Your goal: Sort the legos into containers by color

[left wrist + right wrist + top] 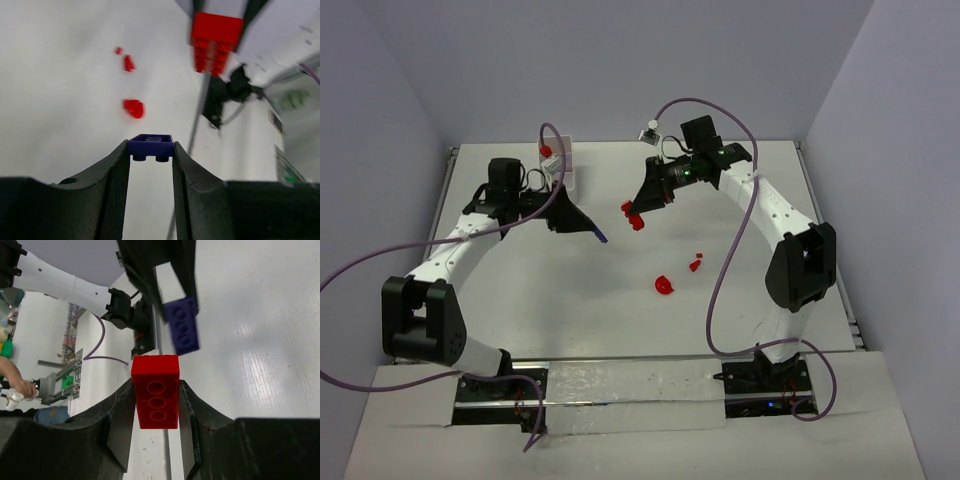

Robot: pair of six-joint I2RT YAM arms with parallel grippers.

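Observation:
My left gripper [592, 230] is shut on a small purple lego brick [601, 238], held near one end at the fingertips [150, 145], above the table. My right gripper [638, 212] is shut on a red lego brick [155, 390], which also shows in the left wrist view [215, 40]. The two grippers face each other near the table's middle, a short gap apart. The purple brick also shows in the right wrist view [182, 325]. The white tray [565, 172] stands at the back left behind the left gripper.
Three loose red pieces lie on the table right of the middle: a larger round one [663, 285] and two tiny ones [696, 266] [701, 257]. They also show in the left wrist view [134, 107]. Purple cables loop over both arms.

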